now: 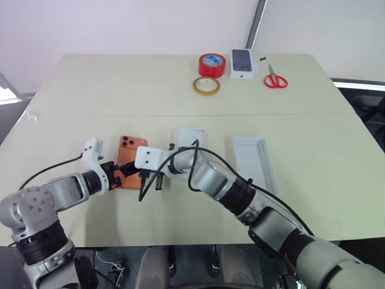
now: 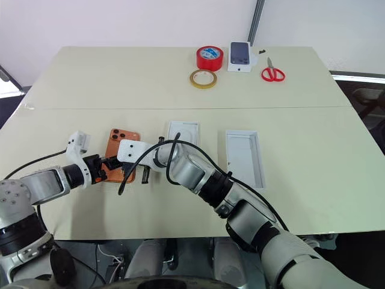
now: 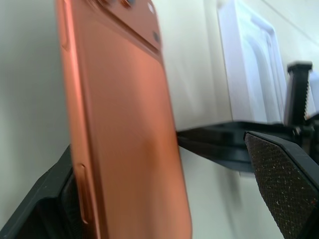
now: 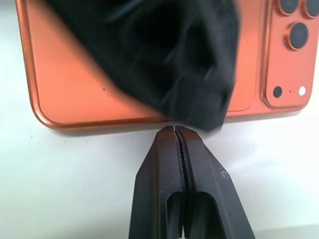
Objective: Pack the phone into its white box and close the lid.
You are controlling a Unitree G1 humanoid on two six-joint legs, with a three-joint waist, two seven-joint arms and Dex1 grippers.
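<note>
Near the front left of the table [image 1: 72, 90], the phone [image 1: 128, 158] lies face down, its long axis running away from the robot and its camera block at the far end. The left gripper [image 1: 120, 174] is seen at the phone's near end with its jaws spread wide; in the left wrist view the phone's orange back stands between the two fingers [image 3: 284, 179], one on either side, and no squeeze can be confirmed. The right gripper [image 4: 178, 130] is shut on nothing, its joined tips set just beside the phone's right long edge, as if to brace it. The left gripper is judged the nearer for a lift.

Just to the right of the phone the open white box stands on the table. Further right, well apart from the phone, the box's white lid lies open side up. At the far edge are placed a red tape roll [image 1: 212, 64], a yellowish tape ring [image 1: 206, 85], a small phone box [image 1: 243, 62] and red scissors [image 1: 275, 78].
</note>
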